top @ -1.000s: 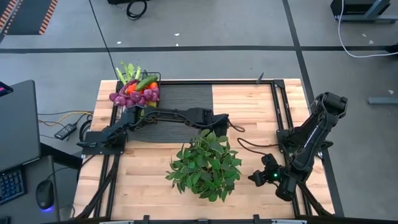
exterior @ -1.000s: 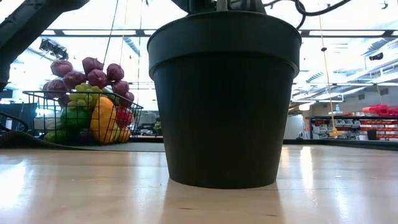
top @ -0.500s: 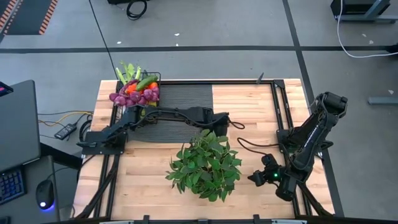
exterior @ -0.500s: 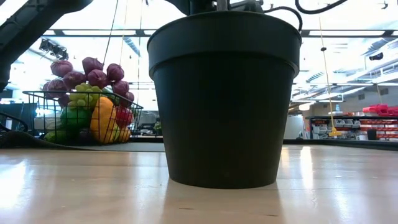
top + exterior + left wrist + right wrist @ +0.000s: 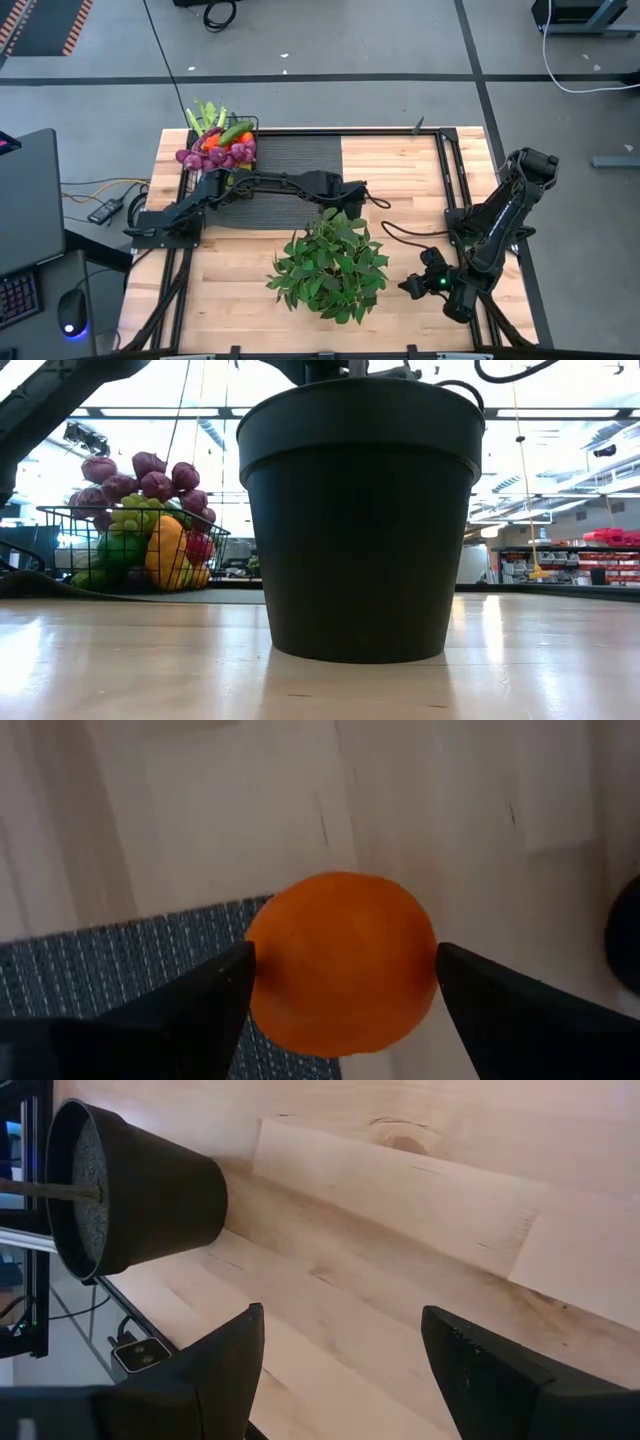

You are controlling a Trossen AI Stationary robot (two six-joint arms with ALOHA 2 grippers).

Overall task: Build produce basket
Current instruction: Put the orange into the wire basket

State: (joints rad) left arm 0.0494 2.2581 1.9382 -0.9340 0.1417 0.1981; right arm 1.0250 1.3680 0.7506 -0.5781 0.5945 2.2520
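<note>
Overhead, left gripper [image 5: 338, 982] clamped on an orange [image 5: 342, 963], hidden by plant leaves [image 5: 330, 262]; right gripper [image 5: 340, 1342] apart.

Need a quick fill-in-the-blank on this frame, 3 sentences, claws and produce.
1. The left claw is closed on an ____.
2. The right claw is open and holds ____.
3. The wire basket stands at the table's far ____ corner in the high view, full of produce.

Missing words: orange; nothing; left
</note>
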